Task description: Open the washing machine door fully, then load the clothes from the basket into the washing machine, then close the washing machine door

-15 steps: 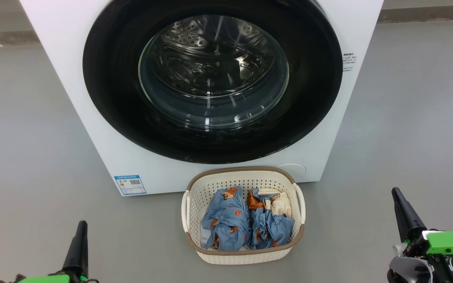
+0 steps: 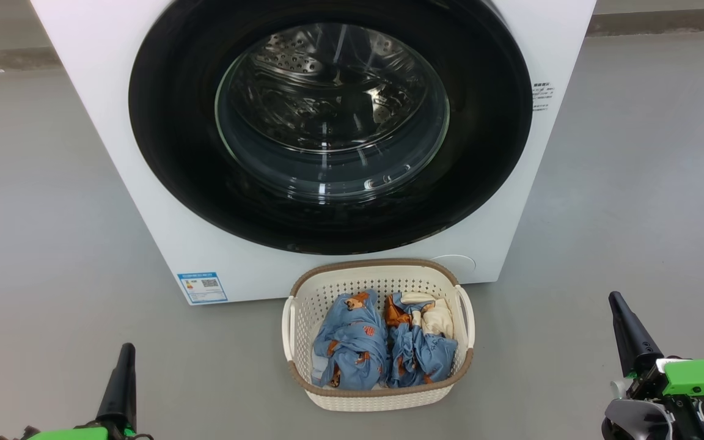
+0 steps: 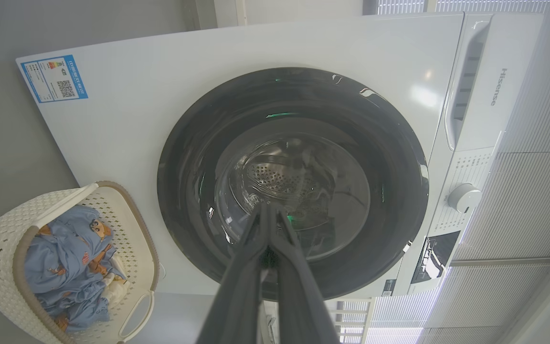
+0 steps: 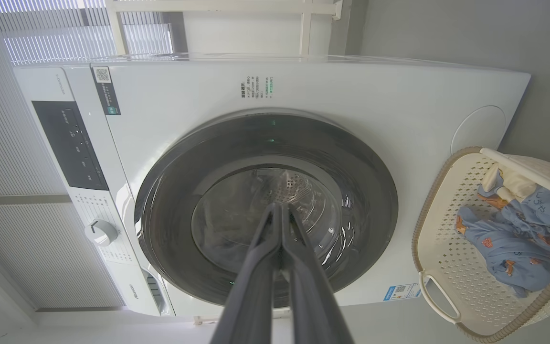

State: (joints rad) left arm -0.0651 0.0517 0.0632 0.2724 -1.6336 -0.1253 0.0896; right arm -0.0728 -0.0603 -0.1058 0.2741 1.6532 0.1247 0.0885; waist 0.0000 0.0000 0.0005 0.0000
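**A:** Where are the grippers?

**B:** The left gripper (image 2: 126, 350) and right gripper (image 2: 616, 299) both have their fingers pressed together and hold nothing. They are held well above the floor (image 2: 34, 256), either side of the basket (image 2: 382, 400).

**A:** And the door?

**B:** The one washing machine door (image 2: 172, 153) is shut on the one washing machine (image 2: 95, 79). It looks rigid and glossy, probably slippery. I'd hook its rim edge, though no handle shows.

**A:** Clothes?

**B:** The clothes (image 2: 352, 342) lie in two crumpled bundles in the single basket, just before the machine's front. They're soft and light, so pinch a top fold.
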